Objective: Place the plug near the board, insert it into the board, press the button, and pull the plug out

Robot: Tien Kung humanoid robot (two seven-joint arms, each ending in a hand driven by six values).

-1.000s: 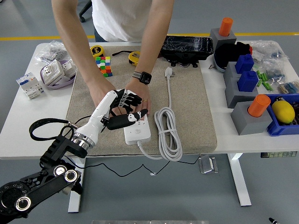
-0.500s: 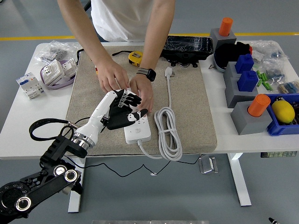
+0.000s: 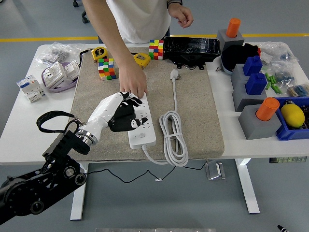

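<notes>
A white power strip (image 3: 142, 129) lies lengthwise on the beige mat (image 3: 198, 111), with its button (image 3: 141, 136) near the front end. The white plug (image 3: 174, 74) lies unplugged on the mat to the right of the strip. Its cable runs down into a coil (image 3: 174, 137). My left hand (image 3: 126, 117) lies across the strip's middle from the left, black fingers half open and curved over it, gripping nothing. A person's hand (image 3: 133, 85) presses down on the strip's far end, just above my fingers. Their other hand (image 3: 181, 14) is lifted off the table at the top.
Two Rubik's cubes (image 3: 107, 68) (image 3: 155, 49) and two yellow tape measures (image 3: 99, 52) (image 3: 140, 59) sit along the mat's far edge, beside a black case (image 3: 193, 48). Grey blocks with orange and blue pegs (image 3: 258, 104) and a blue bin (image 3: 292, 123) fill the right side. White boxes (image 3: 34, 89) stand far left.
The person pulled one hand away up off the table and moved the other to the strip's far end. A second cube has come into view by the black case. My fingers opened a little over the strip.
</notes>
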